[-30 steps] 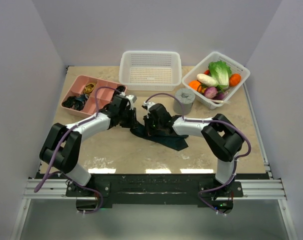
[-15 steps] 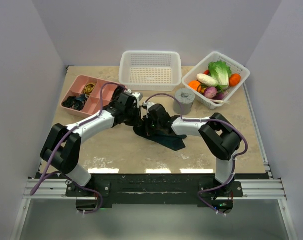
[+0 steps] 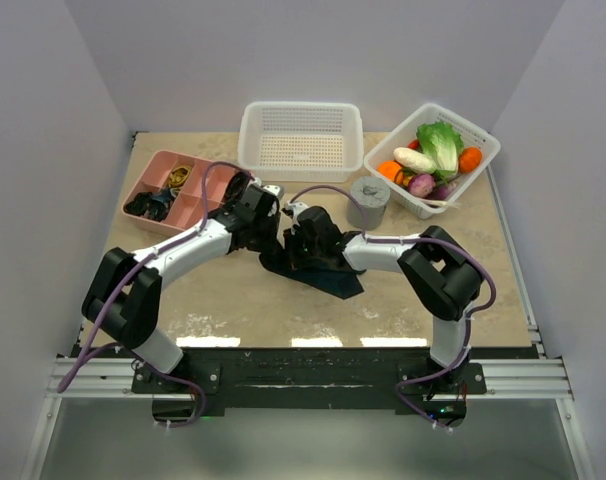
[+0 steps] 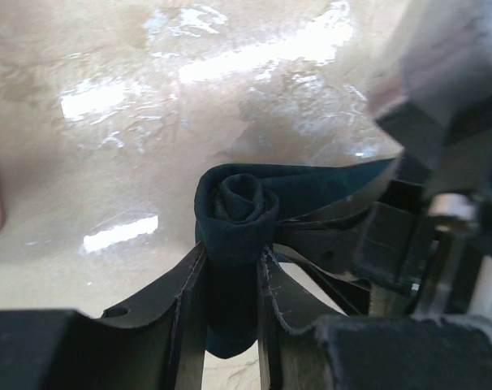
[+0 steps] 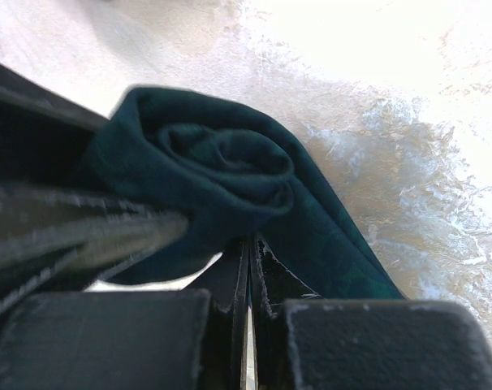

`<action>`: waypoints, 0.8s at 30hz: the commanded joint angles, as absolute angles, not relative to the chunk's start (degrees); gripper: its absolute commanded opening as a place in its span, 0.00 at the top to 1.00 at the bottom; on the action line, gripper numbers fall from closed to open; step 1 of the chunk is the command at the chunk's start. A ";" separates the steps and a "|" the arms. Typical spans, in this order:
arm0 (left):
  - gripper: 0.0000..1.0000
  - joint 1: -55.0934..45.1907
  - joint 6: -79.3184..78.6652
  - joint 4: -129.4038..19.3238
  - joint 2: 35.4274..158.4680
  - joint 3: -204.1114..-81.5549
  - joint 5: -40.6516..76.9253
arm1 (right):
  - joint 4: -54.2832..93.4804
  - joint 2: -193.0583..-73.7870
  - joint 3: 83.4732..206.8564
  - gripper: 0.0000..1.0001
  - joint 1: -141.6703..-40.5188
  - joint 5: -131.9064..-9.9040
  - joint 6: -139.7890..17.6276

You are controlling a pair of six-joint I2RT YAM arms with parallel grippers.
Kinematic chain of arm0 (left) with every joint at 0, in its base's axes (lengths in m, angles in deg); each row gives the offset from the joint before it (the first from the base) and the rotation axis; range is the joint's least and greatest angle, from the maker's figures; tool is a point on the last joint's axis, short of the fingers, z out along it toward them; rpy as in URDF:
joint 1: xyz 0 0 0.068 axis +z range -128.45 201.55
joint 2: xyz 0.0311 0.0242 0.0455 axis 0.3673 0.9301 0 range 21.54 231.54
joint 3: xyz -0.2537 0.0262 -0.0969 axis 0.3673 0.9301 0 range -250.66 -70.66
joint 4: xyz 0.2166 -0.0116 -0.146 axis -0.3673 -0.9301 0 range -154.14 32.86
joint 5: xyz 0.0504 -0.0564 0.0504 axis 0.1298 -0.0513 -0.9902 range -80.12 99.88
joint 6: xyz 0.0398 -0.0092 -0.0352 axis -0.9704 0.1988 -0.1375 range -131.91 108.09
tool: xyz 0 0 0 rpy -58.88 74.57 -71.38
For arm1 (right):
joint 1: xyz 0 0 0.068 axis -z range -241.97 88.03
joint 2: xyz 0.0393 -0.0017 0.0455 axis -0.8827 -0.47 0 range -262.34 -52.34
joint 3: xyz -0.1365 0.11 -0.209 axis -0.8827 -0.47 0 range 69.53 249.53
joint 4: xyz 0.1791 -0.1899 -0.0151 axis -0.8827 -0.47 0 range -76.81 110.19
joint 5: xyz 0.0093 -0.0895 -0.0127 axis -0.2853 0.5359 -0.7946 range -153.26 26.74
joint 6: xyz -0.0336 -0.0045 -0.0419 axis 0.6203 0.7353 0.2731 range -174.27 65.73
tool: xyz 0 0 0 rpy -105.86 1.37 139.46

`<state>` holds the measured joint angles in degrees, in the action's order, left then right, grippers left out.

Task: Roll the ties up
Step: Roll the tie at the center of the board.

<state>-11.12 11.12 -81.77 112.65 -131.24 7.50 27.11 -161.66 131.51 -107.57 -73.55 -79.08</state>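
The dark teal tie [image 3: 333, 278] lies mid-table, one end wound into a tight roll [image 4: 234, 207] and the flat band [image 5: 335, 236] trailing away over the table toward the right. My left gripper [image 4: 230, 253] is shut on the roll, one finger [image 4: 187, 280] on each side of it. From the other side my right gripper [image 5: 250, 244] points at the roll [image 5: 222, 171], its fingers pressed together with nothing between them and its tips under the fabric. From above, the left gripper [image 3: 274, 238] and right gripper [image 3: 294, 245] meet over the roll.
A white mesh basket [image 3: 301, 140] stands at the back centre. A basket of vegetables [image 3: 480, 172] is at the back right. A grey cylinder [image 3: 368, 200] stands just behind the right arm. A pink compartment tray [image 3: 148, 172] sits at the back left.
The left gripper has turned a little and risen slightly. The flat tail of the tie on the table has shortened slightly and shifted left.
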 commanded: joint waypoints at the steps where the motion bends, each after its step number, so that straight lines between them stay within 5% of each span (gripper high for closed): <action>1: 0.72 -11.41 10.86 -85.00 112.07 -134.73 -0.92 | 27.32 -156.67 132.28 1.00 -107.58 -73.64 -77.74; 24: 0.72 -16.85 13.93 -94.93 117.25 -138.60 -19.47 | 19.05 -150.25 128.77 1.00 -101.34 -65.90 -75.89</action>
<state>-14.75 11.67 -94.18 115.03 -135.72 -14.53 20.18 -154.23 129.58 -101.52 -67.27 -77.10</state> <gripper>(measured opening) 0.298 0.006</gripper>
